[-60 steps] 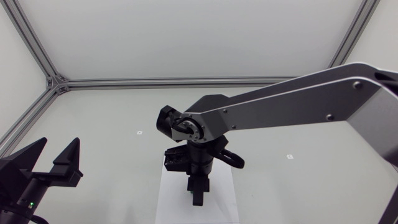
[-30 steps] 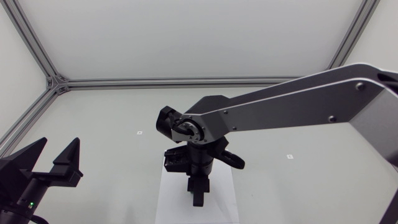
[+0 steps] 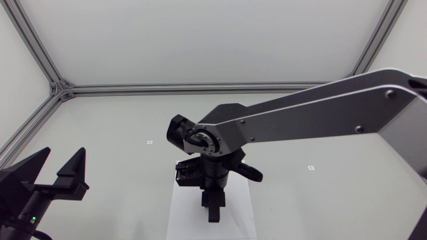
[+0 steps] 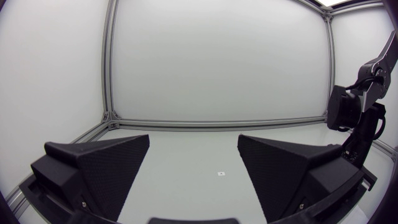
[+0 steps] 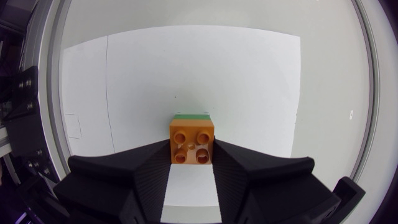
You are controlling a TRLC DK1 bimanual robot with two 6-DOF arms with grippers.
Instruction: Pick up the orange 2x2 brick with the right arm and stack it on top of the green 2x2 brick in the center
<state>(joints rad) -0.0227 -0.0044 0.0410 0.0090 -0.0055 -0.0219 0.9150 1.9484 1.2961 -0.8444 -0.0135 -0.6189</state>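
The pale worktop (image 3: 100,153) carries a white sheet (image 3: 183,220) at its centre. The right arm (image 3: 320,117) comes in from the side and reaches over that sheet, with its hand (image 5: 191,147) pointing down. The left hand (image 4: 194,140) rests near the worktop's edge with its fingers spread wide and nothing between them. The right hand's fingers clamp the orange 2x2 brick (image 5: 192,144) from both sides, studs up. A sliver of the green 2x2 brick (image 5: 191,116) shows just beyond the orange brick's far edge, over the sheet.
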